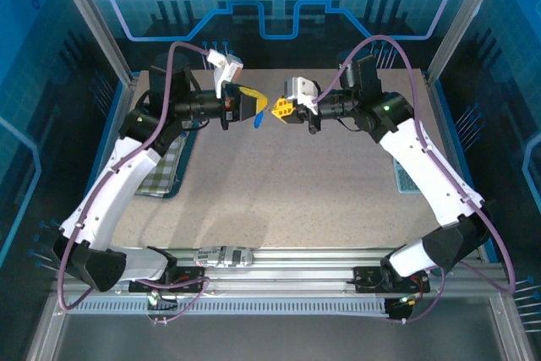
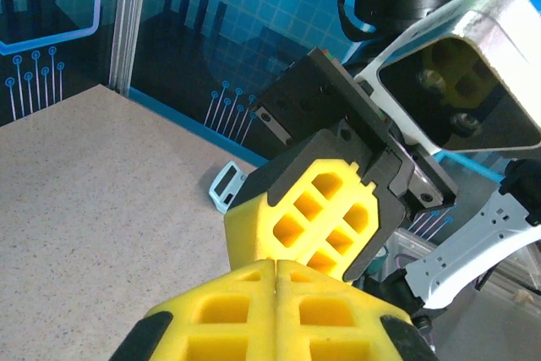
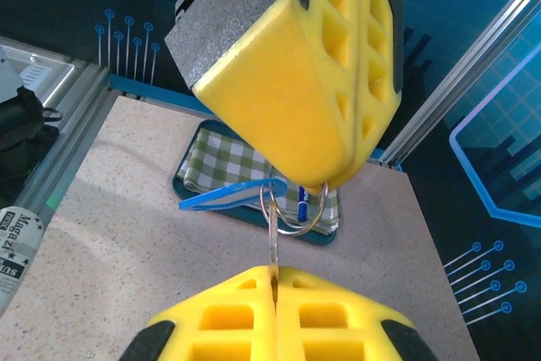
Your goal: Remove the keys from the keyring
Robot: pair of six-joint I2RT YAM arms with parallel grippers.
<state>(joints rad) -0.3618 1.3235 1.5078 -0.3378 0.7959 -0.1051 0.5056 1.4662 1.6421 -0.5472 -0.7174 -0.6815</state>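
1. Above the far middle of the table [image 1: 296,200], the two arms meet tip to tip, well clear of the surface.
2. Left gripper [image 3: 325,180]: yellow pads pressed flat together, no gap. The top of the keyring [image 3: 293,211] runs in under their tip, so it is pinched there.
3. Right gripper [image 3: 275,279]: pads likewise closed. A thin metal key runs from the loop into the seam between them, so it is clamped on the key.
4. The keyring is a thin grey loop, in the short gap between the two sets of pads and held only by the left gripper.
5. A blue tag sticks out sideways from the loop, free of both grippers. In the top view it shows as a blue sliver just below the left pads. I cannot tell how it is threaded on the loop.
6. Background, right wrist view: a tray [image 3: 188,194] with a checked cloth [image 3: 221,162] lies on the table, with a blue pen [image 3: 302,206] on the cloth.
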